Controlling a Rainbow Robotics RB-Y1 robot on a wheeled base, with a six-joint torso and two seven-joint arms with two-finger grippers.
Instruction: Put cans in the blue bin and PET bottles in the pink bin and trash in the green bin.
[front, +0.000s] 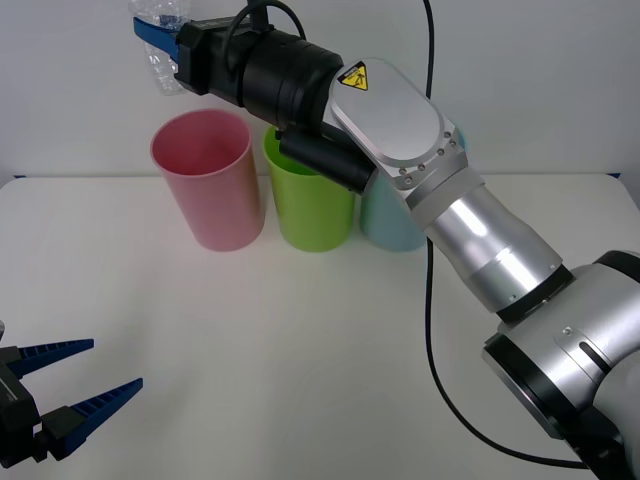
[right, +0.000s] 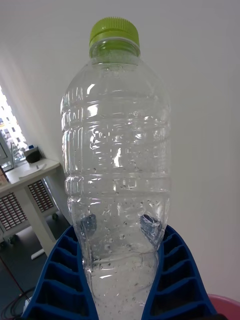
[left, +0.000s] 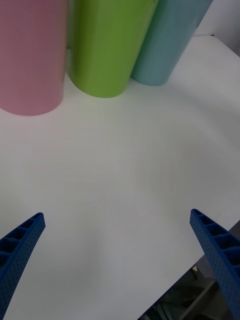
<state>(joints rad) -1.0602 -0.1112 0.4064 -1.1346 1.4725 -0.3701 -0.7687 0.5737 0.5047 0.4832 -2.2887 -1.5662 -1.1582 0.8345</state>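
My right gripper (front: 152, 38) reaches across the table and is shut on the PET bottle (front: 165, 62), a clear crinkled one, held in the air above and slightly left of the pink bin (front: 208, 180). The right wrist view shows the PET bottle (right: 117, 165) with its yellow-green cap, clamped near its base between blue fingers (right: 62, 277). The green bin (front: 310, 200) stands right of the pink one, and the blue bin (front: 390, 225) sits behind my right arm, partly hidden. My left gripper (front: 85, 375) rests open at the near left, holding nothing.
The three bins stand in a row at the back of the white table (front: 300, 350); they appear as the pink bin (left: 30, 55), green bin (left: 107, 45) and blue bin (left: 167, 40) in the left wrist view. A black cable (front: 432, 330) hangs along my right arm.
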